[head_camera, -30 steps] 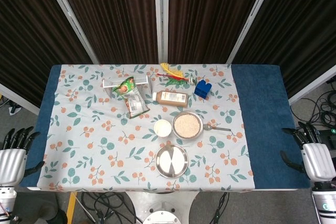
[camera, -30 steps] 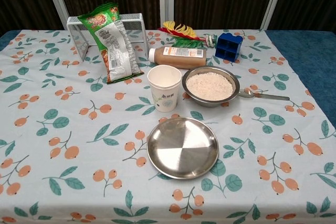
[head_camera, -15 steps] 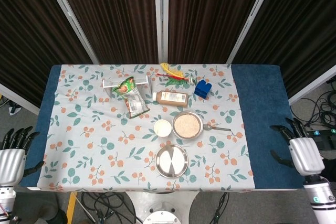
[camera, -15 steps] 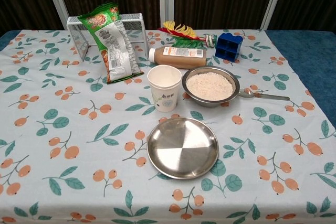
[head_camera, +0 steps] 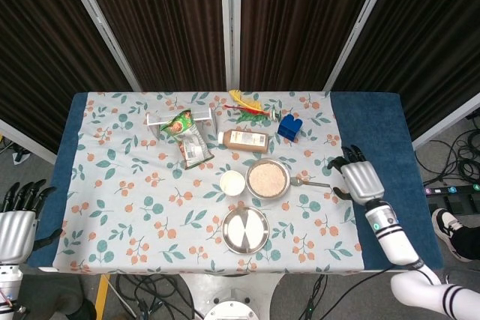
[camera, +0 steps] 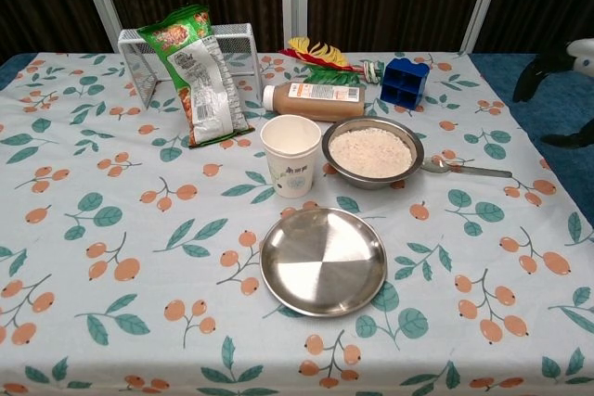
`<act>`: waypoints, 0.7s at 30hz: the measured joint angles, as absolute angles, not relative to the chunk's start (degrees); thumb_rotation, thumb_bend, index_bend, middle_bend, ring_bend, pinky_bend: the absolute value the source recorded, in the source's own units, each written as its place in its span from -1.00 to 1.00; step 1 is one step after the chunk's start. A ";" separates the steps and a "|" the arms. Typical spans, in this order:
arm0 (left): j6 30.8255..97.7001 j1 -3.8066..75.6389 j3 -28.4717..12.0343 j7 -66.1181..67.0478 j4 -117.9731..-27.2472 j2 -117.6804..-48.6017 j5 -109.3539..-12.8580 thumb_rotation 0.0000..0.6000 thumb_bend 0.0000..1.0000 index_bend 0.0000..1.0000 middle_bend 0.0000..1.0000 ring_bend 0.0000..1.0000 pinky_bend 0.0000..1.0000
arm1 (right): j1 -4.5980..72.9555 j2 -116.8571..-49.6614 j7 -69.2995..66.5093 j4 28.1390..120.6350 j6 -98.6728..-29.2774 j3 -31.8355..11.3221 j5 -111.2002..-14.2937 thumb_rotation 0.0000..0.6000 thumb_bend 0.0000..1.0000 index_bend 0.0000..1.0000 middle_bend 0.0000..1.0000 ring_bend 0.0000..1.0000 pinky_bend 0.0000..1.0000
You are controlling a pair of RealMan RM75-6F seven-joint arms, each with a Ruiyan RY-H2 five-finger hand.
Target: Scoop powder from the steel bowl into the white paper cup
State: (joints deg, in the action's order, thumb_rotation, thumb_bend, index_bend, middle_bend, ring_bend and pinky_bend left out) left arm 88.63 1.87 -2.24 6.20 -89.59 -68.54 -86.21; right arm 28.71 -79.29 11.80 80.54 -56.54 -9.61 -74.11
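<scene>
I see the bench (head_camera: pixel 379 121), blue, under a floral cloth (camera: pixel 111 229). On the cloth: a steel plate (camera: pixel 323 261) nearest me, the white paper cup (camera: pixel 290 155) left of the steel bowl (camera: pixel 372 152), a spoon (camera: pixel 464 170) to its right, and a brown bottle (camera: pixel 316 97), snack bag (camera: pixel 197 76), wire rack (camera: pixel 139 57) and blue block (camera: pixel 404 82) farther back.

Silver robot hand (head_camera: pixel 361 178), black fingers (head_camera: pixel 349 154)

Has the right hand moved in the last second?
Yes. The right hand has come in from the table's right edge over the cloth, toward the spoon beside the steel bowl. It holds nothing.
</scene>
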 measured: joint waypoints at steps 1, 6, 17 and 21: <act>88.55 1.88 -2.27 6.10 -89.54 -68.58 -86.11 1.00 -0.97 -0.47 -0.56 -0.74 -0.88 | 29.65 -81.08 12.91 78.71 -55.46 -9.92 -72.65 1.00 -0.58 -0.22 -0.35 -0.85 -1.00; 88.31 2.08 -2.38 5.62 -89.10 -68.71 -86.02 1.00 -0.97 -0.47 -0.56 -0.74 -0.88 | 32.51 -86.69 15.88 72.71 -52.17 -10.69 -67.88 1.00 -0.56 -0.21 -0.26 -0.83 -1.00; 88.38 2.13 -2.47 4.57 -87.96 -69.28 -85.95 1.00 -0.97 -0.47 -0.56 -0.74 -0.88 | 35.02 -92.59 18.87 66.97 -49.55 -9.50 -65.08 1.00 -0.55 -0.11 -0.10 -0.73 -1.00; 88.54 1.98 -2.36 4.11 -87.46 -69.56 -85.97 1.00 -0.97 -0.47 -0.56 -0.74 -0.88 | 35.37 -93.38 19.80 66.57 -49.38 -9.08 -64.54 1.00 -0.55 -0.10 -0.06 -0.70 -1.00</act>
State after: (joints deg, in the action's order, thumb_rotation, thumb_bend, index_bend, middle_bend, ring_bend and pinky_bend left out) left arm 88.54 1.98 -2.36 4.11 -87.46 -69.56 -85.97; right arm 35.37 -93.38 19.80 66.57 -49.38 -9.08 -64.54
